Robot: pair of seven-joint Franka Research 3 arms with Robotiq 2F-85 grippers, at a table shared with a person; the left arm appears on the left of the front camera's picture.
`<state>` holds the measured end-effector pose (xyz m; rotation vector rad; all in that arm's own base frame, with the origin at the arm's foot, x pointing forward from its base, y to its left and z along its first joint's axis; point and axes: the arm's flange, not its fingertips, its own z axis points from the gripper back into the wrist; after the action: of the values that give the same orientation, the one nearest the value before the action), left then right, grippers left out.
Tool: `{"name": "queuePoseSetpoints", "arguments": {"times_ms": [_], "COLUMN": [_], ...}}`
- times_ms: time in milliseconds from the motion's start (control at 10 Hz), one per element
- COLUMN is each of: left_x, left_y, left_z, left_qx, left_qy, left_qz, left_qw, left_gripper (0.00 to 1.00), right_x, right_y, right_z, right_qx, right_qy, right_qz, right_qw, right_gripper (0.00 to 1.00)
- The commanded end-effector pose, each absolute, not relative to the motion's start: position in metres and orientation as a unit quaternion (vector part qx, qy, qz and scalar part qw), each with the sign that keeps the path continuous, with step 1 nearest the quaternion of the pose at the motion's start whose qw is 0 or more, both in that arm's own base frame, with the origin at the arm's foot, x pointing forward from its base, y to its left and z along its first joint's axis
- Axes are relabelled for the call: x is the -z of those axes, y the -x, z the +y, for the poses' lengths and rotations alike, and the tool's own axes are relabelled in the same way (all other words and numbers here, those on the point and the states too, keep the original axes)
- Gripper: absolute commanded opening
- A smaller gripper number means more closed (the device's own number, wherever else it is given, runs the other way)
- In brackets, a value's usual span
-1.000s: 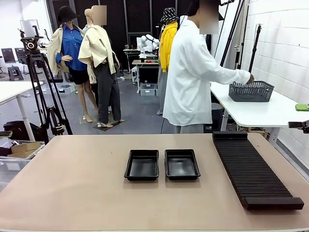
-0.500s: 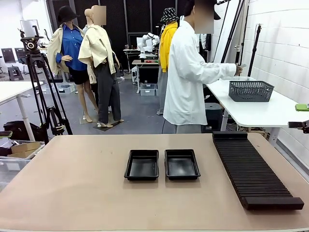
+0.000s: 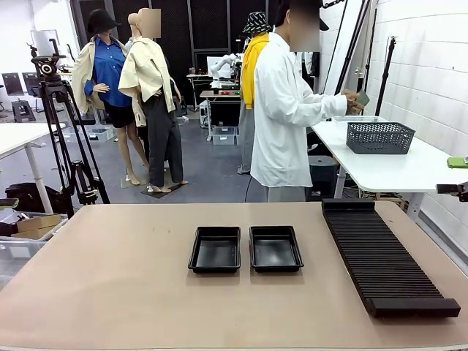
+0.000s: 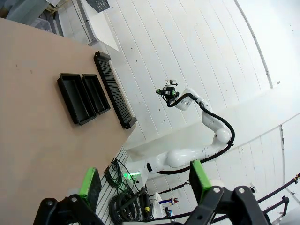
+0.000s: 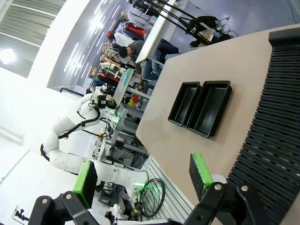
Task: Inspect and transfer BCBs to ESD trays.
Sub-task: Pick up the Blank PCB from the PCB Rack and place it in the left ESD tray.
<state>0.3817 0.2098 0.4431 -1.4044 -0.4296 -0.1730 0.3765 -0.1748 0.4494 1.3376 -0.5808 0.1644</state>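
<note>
The small flat green circuit board (image 3: 362, 98) is in the person's hand (image 3: 352, 101), at one o'clock well beyond the two glossy black rectangular plastic trays (image 3: 214, 269) (image 3: 276, 268). The right gripper (image 5: 143, 180) looks nearer to it than the left gripper (image 4: 144, 178). Both have their jaws spread and empty.

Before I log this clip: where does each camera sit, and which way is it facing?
Front view: fixed on the robot's side, facing across the table over the ESD trays and slotted rack toward the standing person beyond.
Left wrist view: raised off the table's edge, looking along the open left gripper; the right arm stands farther off.
Right wrist view: likewise raised, looking along the open right gripper; the left arm stands farther off.
Shared: all three views show both trays and the rack.
</note>
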Motion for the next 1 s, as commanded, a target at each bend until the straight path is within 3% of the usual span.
{"name": "queuePoseSetpoints", "arguments": {"times_ms": [0,900], "left_x": [-0.4438,-0.4438], "left_y": [-0.3808,-0.3808], "left_z": [0.2117,0.2117], "left_qx": [0.077,0.077], "left_qy": [0.636,0.636], "left_qz": [-0.194,-0.194], "left_qw": [0.743,0.743], "left_gripper": [1.0,1.0], "right_x": [-0.4489,-0.4489], "right_y": [-0.3753,-0.3753], "right_z": [-0.1753,-0.1753], "right_qx": [-0.074,-0.074], "right_qy": [-0.613,-0.613], "right_qz": [-0.261,-0.261], "right_qw": [0.742,0.742], "right_gripper": [1.0,1.0]}}
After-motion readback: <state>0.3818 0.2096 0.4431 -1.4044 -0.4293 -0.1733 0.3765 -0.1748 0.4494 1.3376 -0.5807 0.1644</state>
